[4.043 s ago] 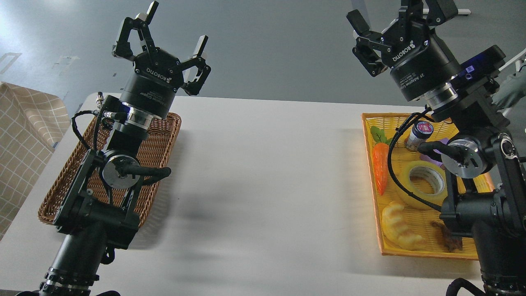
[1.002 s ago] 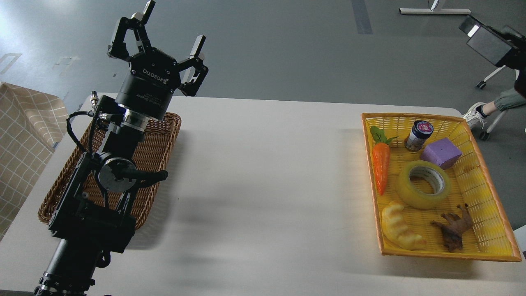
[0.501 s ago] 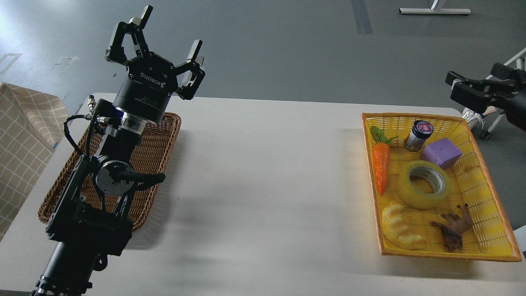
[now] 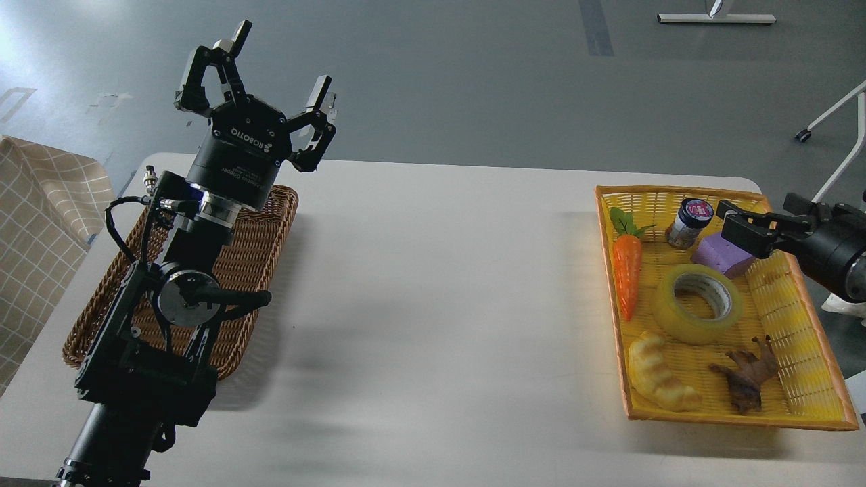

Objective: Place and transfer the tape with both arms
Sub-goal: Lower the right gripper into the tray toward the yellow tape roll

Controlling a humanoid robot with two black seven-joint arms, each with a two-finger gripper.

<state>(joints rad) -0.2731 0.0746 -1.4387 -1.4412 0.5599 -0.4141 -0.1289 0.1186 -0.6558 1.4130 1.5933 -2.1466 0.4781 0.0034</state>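
Note:
The tape (image 4: 678, 323), a yellow translucent roll with a white-grey core, lies flat in the middle of the yellow basket (image 4: 676, 192) at the right of the table. My right gripper (image 4: 758, 218) reaches in from the right edge, still well above the basket's far right part, beyond and right of the tape and in front of the purple block (image 4: 710, 254). Its fingers stand apart and hold nothing. My left gripper (image 4: 279, 62) is raised above the brown wicker basket (image 4: 257, 243) at the left, open and empty, fingers pointing up.
The yellow basket also holds a toy carrot (image 4: 627, 274), a small jar (image 4: 690, 222), a pale croissant toy (image 4: 656, 372) and a brown figure (image 4: 744, 379). The white table (image 4: 433, 304) lies between the baskets. A checked cloth (image 4: 40, 223) hangs at the left.
My right arm swung to the right, then dropped from above the basket's far corner to a lower place still well above the basket, near the purple block in the picture. The left arm barely shifted.

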